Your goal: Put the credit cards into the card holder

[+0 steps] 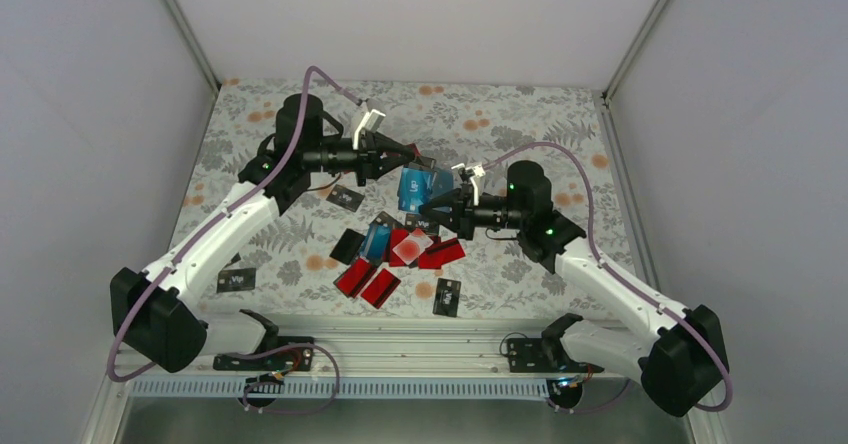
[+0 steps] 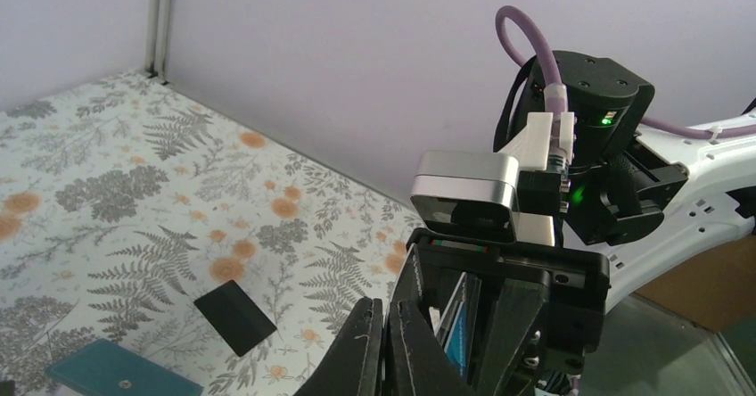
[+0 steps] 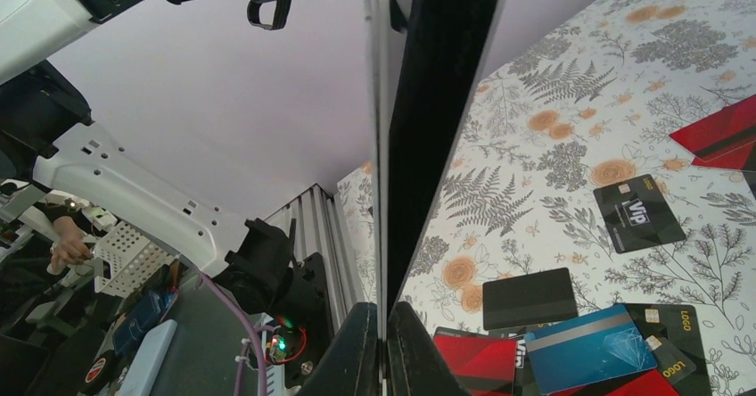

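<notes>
1. Card holder [image 1: 413, 188]: teal-blue, up off the table [image 1: 520, 124] at mid-scene, tilted, between the two grippers.
2. L gripper [image 1: 407, 153]: tip meets holder's top edge in top view. Wrist view shows fingers [image 2: 357, 356] nearly together w/ only a slit between, so it looks clamped on the holder. The contact itself is cut off at frame bottom.
3. R gripper [image 1: 433, 207]: tip at holder's lower R corner. Its wrist view shows fingers pinched tight on a thin black sheet [image 3: 437, 102] seen edge-on. Can't tell if it's a card.
4. Credit cards [image 1: 400, 259]: most lie in a loose, overlapping pile on the table just below the holder.
 - red ones at the near side of the pile, e.g. red card [image 1: 380, 287]
 - blue card [image 1: 377, 242] on top, L of centre
5. Strays, all black but a red one behind the holder:
 - one [image 1: 346, 198] L of the holder
 - one [image 1: 236, 280] well off to the L, by the L arm
 - one [image 1: 447, 296] near the front edge
</notes>
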